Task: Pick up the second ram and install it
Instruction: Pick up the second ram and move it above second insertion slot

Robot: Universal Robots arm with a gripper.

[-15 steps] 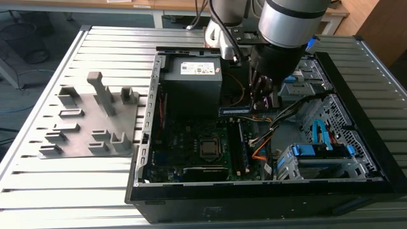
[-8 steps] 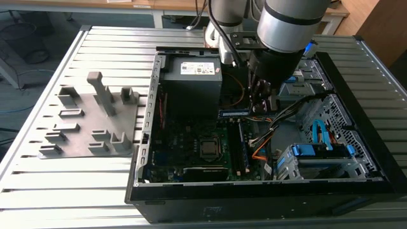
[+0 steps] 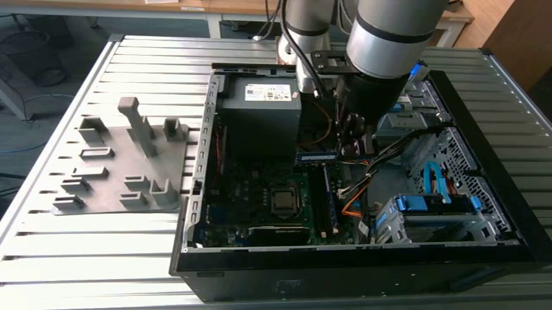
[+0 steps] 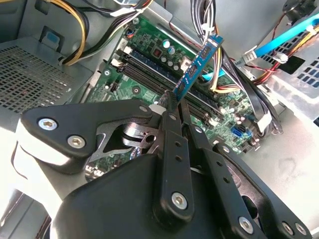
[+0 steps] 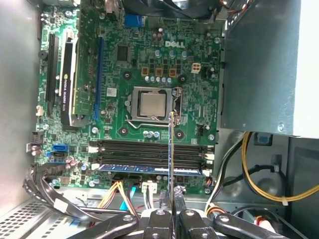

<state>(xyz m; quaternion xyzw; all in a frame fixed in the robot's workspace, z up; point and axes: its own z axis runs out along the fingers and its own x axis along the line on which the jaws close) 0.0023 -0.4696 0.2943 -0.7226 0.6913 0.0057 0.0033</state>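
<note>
One stick, the second ram (image 4: 198, 67), is pinched near its middle in the gripper (image 4: 174, 102), above the motherboard (image 5: 149, 64), crosswise to the slots (image 5: 149, 149); seating probably wants it parallel, notch matched, pressure even.

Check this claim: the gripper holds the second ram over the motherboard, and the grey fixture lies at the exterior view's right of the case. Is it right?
No. The grey fixture lies at the exterior view's left of the case, as the exterior view shows. The rest holds: the gripper is shut on the second ram over the motherboard.
</note>
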